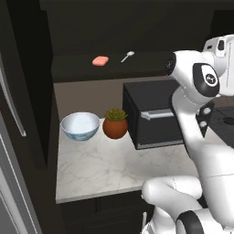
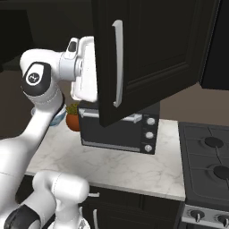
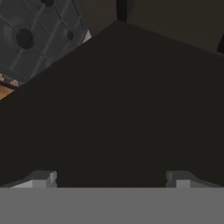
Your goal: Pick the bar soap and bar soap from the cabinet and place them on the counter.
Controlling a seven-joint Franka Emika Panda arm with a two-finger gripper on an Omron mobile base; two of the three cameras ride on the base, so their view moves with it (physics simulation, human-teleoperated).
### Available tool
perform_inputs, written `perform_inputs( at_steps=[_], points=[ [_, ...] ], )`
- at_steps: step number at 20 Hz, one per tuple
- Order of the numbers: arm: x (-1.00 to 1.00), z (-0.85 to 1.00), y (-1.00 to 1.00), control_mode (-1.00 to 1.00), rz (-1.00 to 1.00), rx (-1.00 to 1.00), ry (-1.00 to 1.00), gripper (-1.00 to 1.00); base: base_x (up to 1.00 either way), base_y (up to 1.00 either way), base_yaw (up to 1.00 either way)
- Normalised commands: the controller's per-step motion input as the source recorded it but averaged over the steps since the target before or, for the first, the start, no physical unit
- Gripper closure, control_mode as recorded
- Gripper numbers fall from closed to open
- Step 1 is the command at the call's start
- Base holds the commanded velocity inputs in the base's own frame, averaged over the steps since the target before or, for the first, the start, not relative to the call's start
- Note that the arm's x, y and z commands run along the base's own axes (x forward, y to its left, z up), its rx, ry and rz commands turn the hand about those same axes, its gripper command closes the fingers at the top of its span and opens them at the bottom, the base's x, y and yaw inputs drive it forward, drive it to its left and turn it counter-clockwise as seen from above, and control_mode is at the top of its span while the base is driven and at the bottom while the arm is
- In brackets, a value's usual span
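Note:
One salmon-pink bar soap (image 1: 100,60) lies on the open cabinet's dark shelf (image 1: 77,68), with a small silver spoon (image 1: 127,56) to its right. The cabinet door (image 2: 152,53) with its silver bar handle (image 2: 117,62) stands swung open. My white hand (image 2: 84,74) is raised right behind that door, at shelf height and well right of the soap. In the hand view my gripper (image 3: 111,179) is open, its fingertips (image 3: 41,179) set wide apart against a dark cabinet panel, with nothing between them. The marble counter (image 1: 105,169) lies below.
On the counter stand a pale blue bowl (image 1: 80,125), an orange plant pot (image 1: 114,124) and a black toaster oven (image 1: 151,114). A gas stove (image 2: 210,156) adjoins the counter on the right. A tall dark cabinet side (image 1: 27,91) borders the left.

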Motion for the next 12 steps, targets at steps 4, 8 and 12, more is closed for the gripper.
perform_inputs(
  at_steps=[4,8,12],
  points=[
    [0.0,0.0,-0.65,-1.0,0.0,0.0,-0.03,-1.0,0.0,0.0,0.0],
    [-0.07,0.0,-0.65,-1.0,0.0,0.0,-0.06,-1.0,0.0,0.0,0.0],
    [-0.12,0.0,-0.63,-1.0,0.0,0.0,-0.08,-1.0,0.0,0.0,0.0]
  ],
)
